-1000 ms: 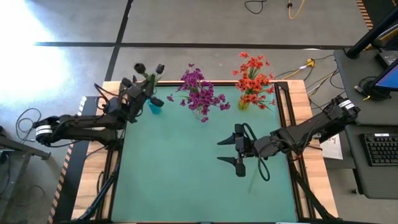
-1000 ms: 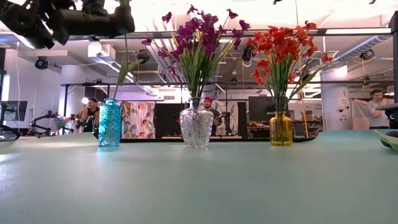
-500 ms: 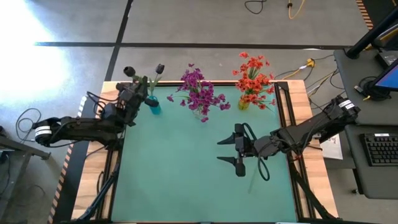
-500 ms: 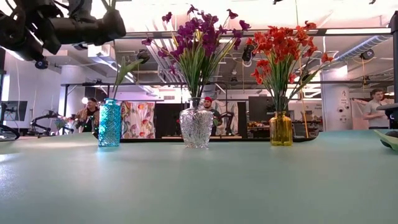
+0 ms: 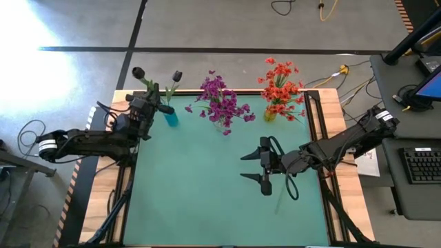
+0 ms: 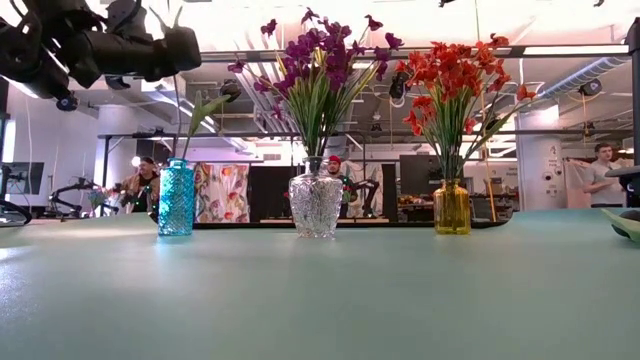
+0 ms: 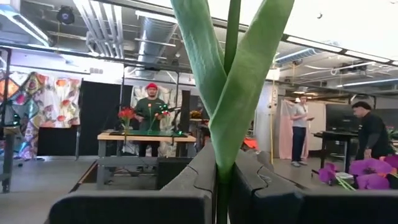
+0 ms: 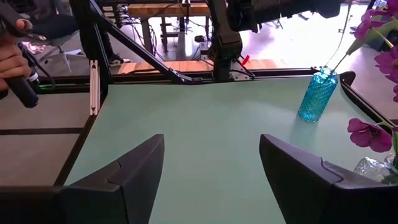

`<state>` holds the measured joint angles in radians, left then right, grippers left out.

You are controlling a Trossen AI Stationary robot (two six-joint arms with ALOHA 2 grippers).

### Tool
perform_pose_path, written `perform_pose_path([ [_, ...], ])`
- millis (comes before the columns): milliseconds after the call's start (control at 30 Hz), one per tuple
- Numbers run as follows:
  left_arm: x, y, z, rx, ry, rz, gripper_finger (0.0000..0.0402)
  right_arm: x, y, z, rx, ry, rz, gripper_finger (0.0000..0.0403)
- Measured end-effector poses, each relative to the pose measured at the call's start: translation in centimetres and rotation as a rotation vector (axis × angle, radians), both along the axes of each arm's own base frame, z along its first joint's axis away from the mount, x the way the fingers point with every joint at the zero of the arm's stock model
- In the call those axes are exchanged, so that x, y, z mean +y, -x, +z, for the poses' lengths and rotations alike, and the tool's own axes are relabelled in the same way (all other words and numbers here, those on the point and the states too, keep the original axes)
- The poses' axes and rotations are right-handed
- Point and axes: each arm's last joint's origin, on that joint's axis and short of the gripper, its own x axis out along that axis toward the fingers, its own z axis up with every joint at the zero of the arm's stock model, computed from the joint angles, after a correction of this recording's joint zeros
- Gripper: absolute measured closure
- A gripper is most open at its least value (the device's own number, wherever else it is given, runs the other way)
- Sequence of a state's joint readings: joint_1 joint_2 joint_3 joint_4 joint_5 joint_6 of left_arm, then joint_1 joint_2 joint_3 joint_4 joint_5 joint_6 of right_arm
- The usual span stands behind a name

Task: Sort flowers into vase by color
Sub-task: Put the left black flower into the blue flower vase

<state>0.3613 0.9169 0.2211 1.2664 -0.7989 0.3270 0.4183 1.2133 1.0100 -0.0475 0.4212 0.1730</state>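
A: What is hidden or hard to make out?

B: In the left wrist view the dark flower's bud is cut off above; only its green stem (image 7: 231,37) and two leaves show, pinched between the closed fingers of the left end effector (image 7: 221,186). In the low view that arm hangs over the blue vase (image 6: 176,197).

A: Which way does the flower point?

B: From above, the stem (image 5: 147,84) runs up and away from the left end effector (image 5: 153,103), its dark bud (image 5: 138,71) out past the far-left corner of the tabletop. A second dark bud (image 5: 177,75) rises from the blue vase (image 5: 170,118).

A: And the rest?

B: The magenta flowers (image 5: 222,102) fill a clear vase (image 6: 315,204) and the orange-red flowers (image 5: 280,87) an amber vase (image 6: 451,207), both along the far edge. The right end effector (image 5: 264,166) rests wide apart over the green tabletop (image 5: 200,186), holding nothing. Beyond is a workshop with people standing.
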Motion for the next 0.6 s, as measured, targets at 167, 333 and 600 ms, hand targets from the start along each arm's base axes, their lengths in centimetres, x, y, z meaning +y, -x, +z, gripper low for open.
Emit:
perform_pose_path([
  [167, 0.05, 0.04, 0.00, -0.018, 0.007, -0.001, 0.0401, 0.00, 0.00, 0.00, 0.000, 0.000, 0.000, 0.0147],
  [333, 0.18, 0.10, 0.00, -0.037, 0.014, -0.001, 0.0401, 0.00, 0.00, 0.00, 0.000, 0.000, 0.000, 0.0148],
  [600, 0.42, 0.12, -0.17, -0.046, 0.031, 0.002, 0.0401, 0.00, 0.00, 0.00, 0.000, 0.000, 0.000, 0.0143],
])
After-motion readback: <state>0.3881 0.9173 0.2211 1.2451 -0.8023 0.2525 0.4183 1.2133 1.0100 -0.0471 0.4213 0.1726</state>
